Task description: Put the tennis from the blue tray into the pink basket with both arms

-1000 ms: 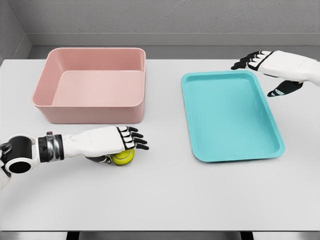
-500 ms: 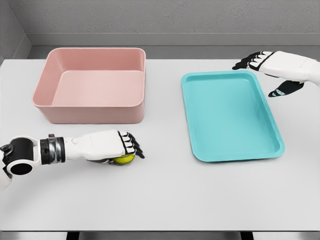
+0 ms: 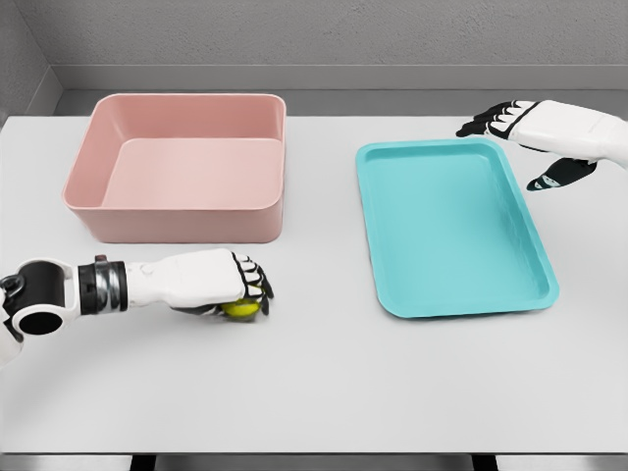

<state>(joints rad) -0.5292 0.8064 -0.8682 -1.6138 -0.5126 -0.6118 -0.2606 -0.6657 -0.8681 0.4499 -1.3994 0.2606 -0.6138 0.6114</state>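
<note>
**One ball gripped on the table in front of the basket**

Two white arms are seen from the head view. The left arm is stretched in low and nearly level from the lower left edge, a dark banded wrist joint showing behind the palm. The left hand [image 3: 224, 283] is laid palm-down over the tennis ball [image 3: 240, 309], and its black-tipped fingers [image 3: 257, 282] are curled down tightly around it — a closed grasp, with the ball pressed against the table [image 3: 314, 383].

The ball is located just in front of the pink basket [image 3: 182, 221], near the basket's front right corner and apart from its wall. Only a small yellow-green patch of the ball is exposed beneath the fingers; its felt texture cannot be made out.

The right hand [image 3: 525, 132] is held well to the right of the basket, beyond the far right corner of the blue tray [image 3: 535, 285]. Its fingers are spread and relaxed, the thumb is dropped downward, and nothing is held.

The basket is shown as a deep rectangular tub with rounded corners and smooth, matte pink walls. The tray — set to the right of the basket — is shallow and turquoise, with a raised rounded rim. The table surface is plain, flat and pale grey.
</note>
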